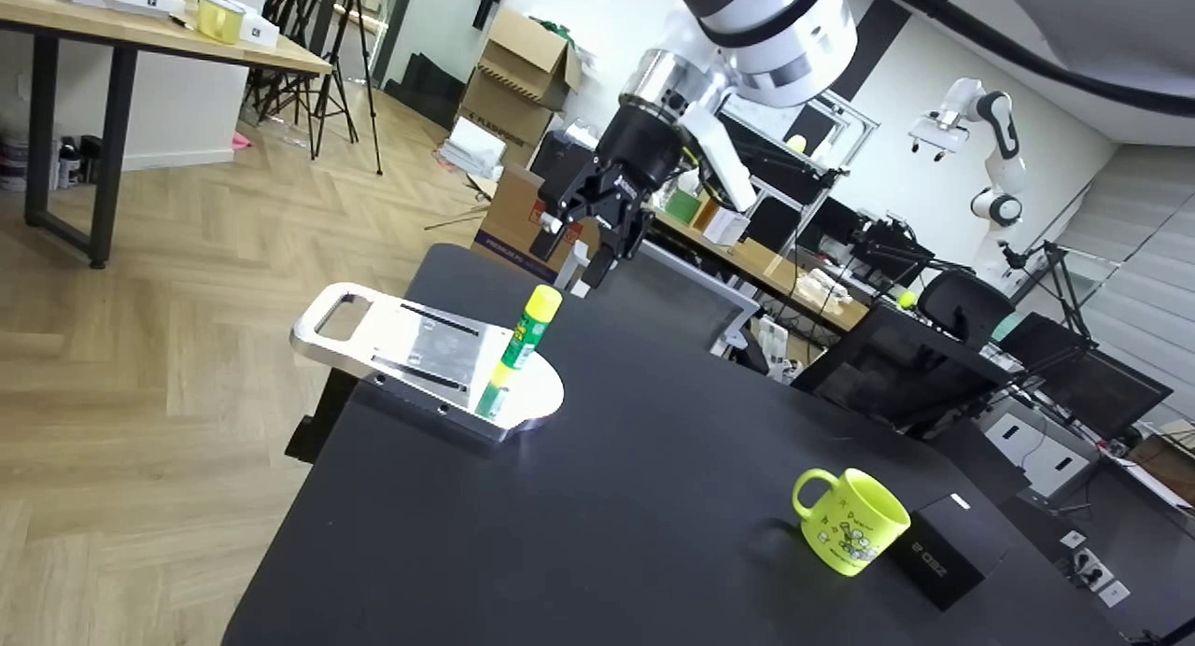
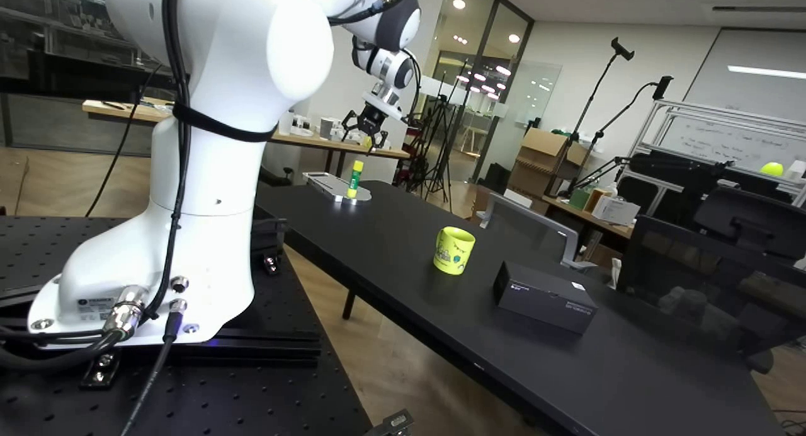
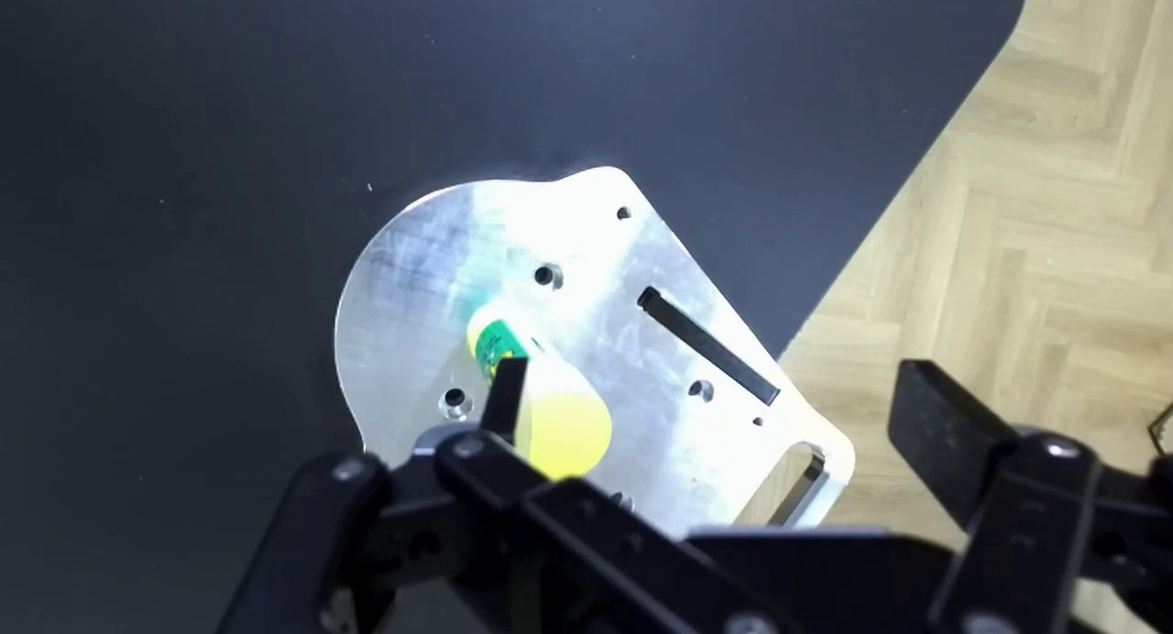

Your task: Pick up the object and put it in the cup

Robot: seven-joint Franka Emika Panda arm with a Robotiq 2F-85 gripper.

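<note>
The pincer (image 1: 571, 257) stands wide, holding nothing, higher than the glue stick (image 1: 526, 341), which is upright on the metal plate (image 1: 387, 333). The likeliest trouble is a knock: in the wrist view one finger (image 3: 506, 396) overlaps the stick, well off the middle of the gap, so dropping straight down could clip its top and topple it on the smooth metal. The plate's handle end (image 1: 308, 329) juts past the edge of the surface (image 1: 635, 497), so pressing there might tip or shift everything. Towards the mug (image 1: 845, 534) there looks to be a broad lane for carrying; the black box (image 2: 544, 300), near the mug but apart from it, would make that side tighter.
</note>
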